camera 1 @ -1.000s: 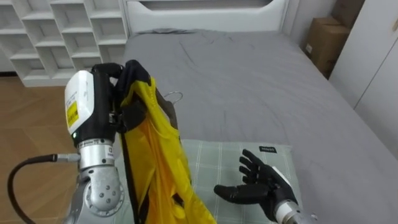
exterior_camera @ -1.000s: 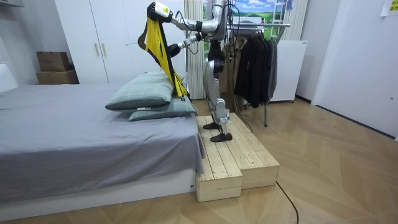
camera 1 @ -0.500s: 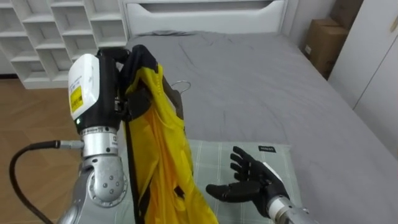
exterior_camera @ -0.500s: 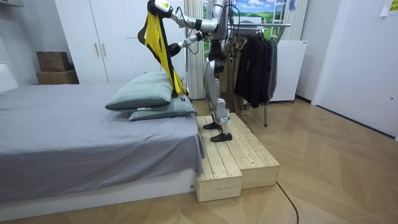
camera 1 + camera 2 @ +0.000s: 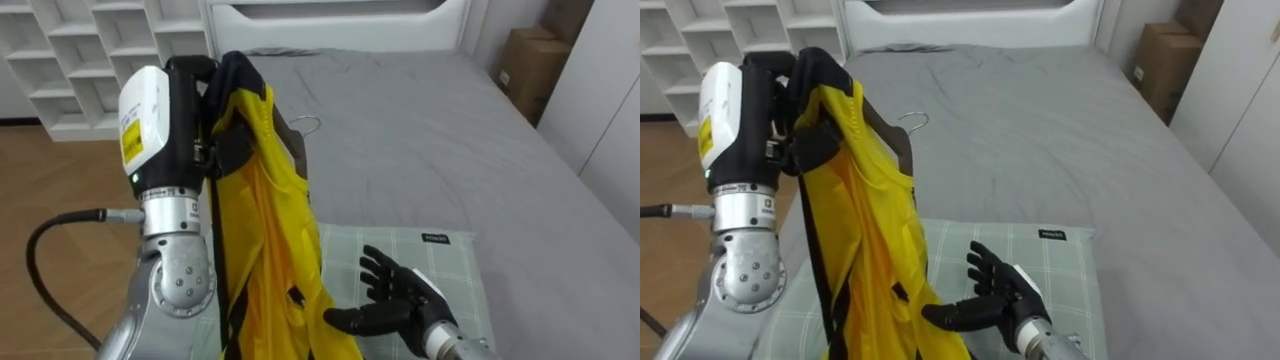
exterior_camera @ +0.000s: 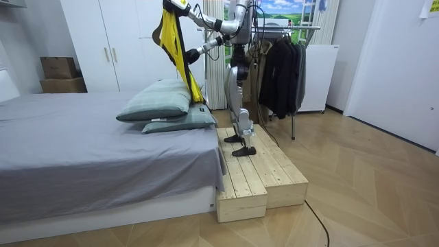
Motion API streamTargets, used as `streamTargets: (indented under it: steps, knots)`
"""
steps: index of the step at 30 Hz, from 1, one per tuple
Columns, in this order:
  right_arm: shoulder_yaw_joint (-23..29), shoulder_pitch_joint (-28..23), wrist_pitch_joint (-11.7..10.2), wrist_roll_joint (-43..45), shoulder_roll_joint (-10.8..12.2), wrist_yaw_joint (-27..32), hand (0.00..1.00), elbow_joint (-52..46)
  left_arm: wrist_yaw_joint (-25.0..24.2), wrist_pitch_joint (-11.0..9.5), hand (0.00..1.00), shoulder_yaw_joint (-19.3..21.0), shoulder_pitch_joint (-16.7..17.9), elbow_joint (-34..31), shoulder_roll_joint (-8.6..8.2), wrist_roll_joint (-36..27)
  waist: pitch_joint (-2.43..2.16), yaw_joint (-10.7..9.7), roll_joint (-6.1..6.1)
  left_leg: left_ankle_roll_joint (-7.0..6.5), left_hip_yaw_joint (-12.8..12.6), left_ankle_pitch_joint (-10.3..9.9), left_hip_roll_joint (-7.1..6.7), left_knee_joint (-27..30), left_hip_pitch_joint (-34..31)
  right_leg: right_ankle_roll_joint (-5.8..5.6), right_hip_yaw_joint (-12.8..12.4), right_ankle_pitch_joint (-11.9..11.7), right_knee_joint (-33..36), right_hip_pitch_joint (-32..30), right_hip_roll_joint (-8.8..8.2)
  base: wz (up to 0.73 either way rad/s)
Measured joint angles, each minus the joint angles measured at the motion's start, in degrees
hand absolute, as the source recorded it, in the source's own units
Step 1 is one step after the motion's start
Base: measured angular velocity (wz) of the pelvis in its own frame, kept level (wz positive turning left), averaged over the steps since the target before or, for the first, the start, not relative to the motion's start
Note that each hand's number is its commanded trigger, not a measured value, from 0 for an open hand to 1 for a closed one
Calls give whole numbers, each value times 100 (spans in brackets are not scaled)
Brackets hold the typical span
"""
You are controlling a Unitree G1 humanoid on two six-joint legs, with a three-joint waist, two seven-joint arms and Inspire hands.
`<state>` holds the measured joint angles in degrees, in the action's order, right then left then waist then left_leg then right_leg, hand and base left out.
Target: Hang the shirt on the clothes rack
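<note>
Beside the bed [image 6: 82, 151], left hand [image 5: 197, 112] clamps the yellow garment [image 5: 265, 240] aloft, right hand [image 5: 400, 300] splayed open, and hanging it on the clothes rack [image 6: 302, 28] looks not yet done.

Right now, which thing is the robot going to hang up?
Find the grey bed, then the green checked pillow at its near end. Above it, the robot's left hand holds up a bright yellow garment with dark trim, the only yellow cloth.

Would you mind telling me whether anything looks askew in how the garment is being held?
Yes: the yellow garment hangs bunched from the left hand, and the hanger hook points out over the bed rather than up.
</note>
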<state>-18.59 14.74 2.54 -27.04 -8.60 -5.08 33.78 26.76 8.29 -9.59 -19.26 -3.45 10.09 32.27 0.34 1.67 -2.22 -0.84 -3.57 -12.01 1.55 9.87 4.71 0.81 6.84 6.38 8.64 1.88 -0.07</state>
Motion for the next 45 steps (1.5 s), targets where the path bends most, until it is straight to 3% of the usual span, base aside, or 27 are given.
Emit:
streamTargets:
  steps: [10,15,18,20,22,28,38,45]
  knots:
    - [1,0,-2,-7,34,-2,0,0,-46,2,100,-1,0,-120,0,11,4,-6,-8,0,59,0,-1,-22,-1,0,57,0,-1,17,-8,2]
    - [-28,17,-12,-73,164,89,0,0,-44,2,100,-133,-2,-285,0,502,16,-2,-27,-3,60,2,-6,-30,13,0,43,0,-7,35,-52,1]
    - [-188,157,-12,-384,240,139,0,14,-45,3,100,-386,-14,-325,-10,605,64,-5,-54,-3,56,2,-17,-41,50,-2,43,0,-7,66,-61,0]
    - [-284,430,-12,-446,301,134,0,139,-83,2,100,-492,-99,-325,-129,613,107,-4,-43,-3,56,2,-18,-41,52,-2,61,0,-7,71,-63,0]
    - [-282,581,-20,-445,362,134,0,149,-101,0,100,-521,-130,-328,-236,619,119,-2,-39,-3,58,2,-17,-39,46,-2,89,0,-7,71,-60,2]
    - [-280,722,-135,-446,452,138,0,163,-112,0,100,-522,-137,-328,-445,699,118,35,-39,-3,58,3,-16,-38,43,-3,107,0,-6,73,-59,0]
    - [-508,906,-138,-439,637,255,0,164,-380,125,100,-700,-313,-438,-510,1057,112,35,-43,-4,57,3,-15,-35,59,-3,100,0,-6,83,-61,0]
    - [-517,999,-138,-453,636,324,0,164,-394,179,100,-742,-313,-518,-536,1116,97,29,-36,-6,68,4,-18,-34,101,-3,98,0,-3,117,-66,0]
